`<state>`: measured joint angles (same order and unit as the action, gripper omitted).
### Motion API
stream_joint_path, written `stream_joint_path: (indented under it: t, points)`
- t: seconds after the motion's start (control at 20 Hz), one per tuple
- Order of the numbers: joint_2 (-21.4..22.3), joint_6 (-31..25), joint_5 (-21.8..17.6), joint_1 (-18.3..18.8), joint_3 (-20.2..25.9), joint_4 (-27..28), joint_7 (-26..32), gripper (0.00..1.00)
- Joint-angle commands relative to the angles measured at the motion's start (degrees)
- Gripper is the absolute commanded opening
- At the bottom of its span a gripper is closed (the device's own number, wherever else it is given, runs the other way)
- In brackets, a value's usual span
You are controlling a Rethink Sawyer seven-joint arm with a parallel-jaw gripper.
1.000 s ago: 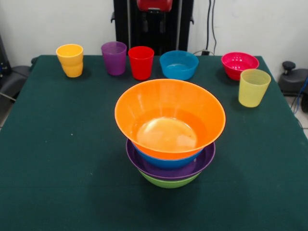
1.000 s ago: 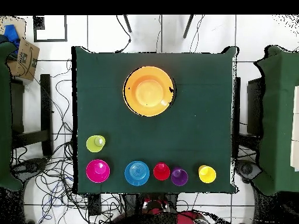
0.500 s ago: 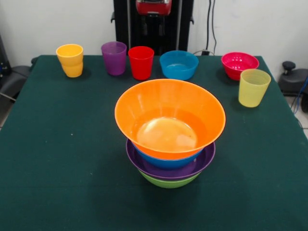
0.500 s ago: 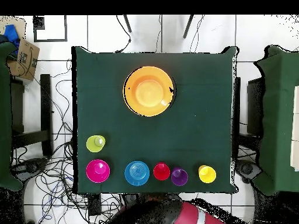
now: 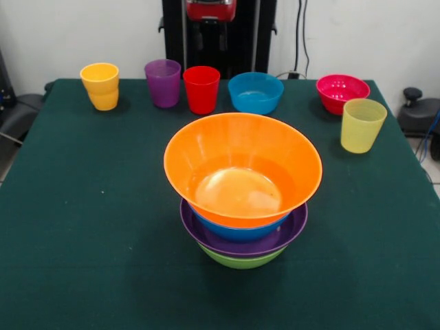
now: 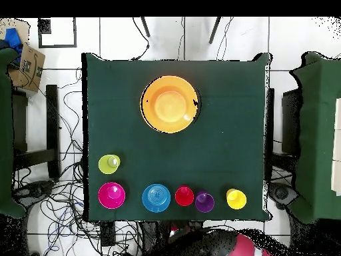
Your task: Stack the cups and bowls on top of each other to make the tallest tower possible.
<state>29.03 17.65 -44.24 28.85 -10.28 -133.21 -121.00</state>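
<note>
The tower stands mid-table: a wide orange bowl (image 5: 242, 165) (image 6: 170, 104) on a blue bowl (image 5: 240, 232), a purple bowl (image 5: 292, 232) and a green bowl (image 5: 242, 260) at the bottom. Along the far edge in the front view stand an orange-yellow cup (image 5: 101, 86), a purple cup (image 5: 163, 82), a red cup (image 5: 201, 89), a small blue bowl (image 5: 255, 92) and a red-pink bowl (image 5: 342, 92). A pale yellow cup (image 5: 361, 125) stands beside the red-pink bowl. My gripper (image 5: 211, 31) hangs behind the table's far edge, above the red cup, holding nothing visible.
The green table (image 5: 82, 227) has open cloth around the tower on all sides. In the overhead view the red and black arm (image 6: 226, 245) lies just off the table's bottom edge. Cables and dark stands surround the table.
The red arm part at the top of the front view has drifted slightly left. In the overhead view the arm has swung further right along the bottom edge. Cups and bowls have not moved.
</note>
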Motion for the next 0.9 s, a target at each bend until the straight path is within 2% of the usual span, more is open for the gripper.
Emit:
stream_joint_path:
  t: [0.05,0.2,0.35,0.75,0.9]
  points:
    - [-0.84,-0.01,-2.90,1.86,7.79,7.47,-3.30,1.00]
    - [0.20,-1.55,-3.60,3.57,9.50,7.03,-3.22,1.00]
    - [0.96,-2.28,-3.14,3.64,10.05,6.96,-3.26,1.00]
    - [-2.47,1.21,-0.81,0.46,8.52,9.53,-3.96,1.00]
    - [-3.66,1.37,-1.55,1.06,9.27,10.80,-3.84,1.00]
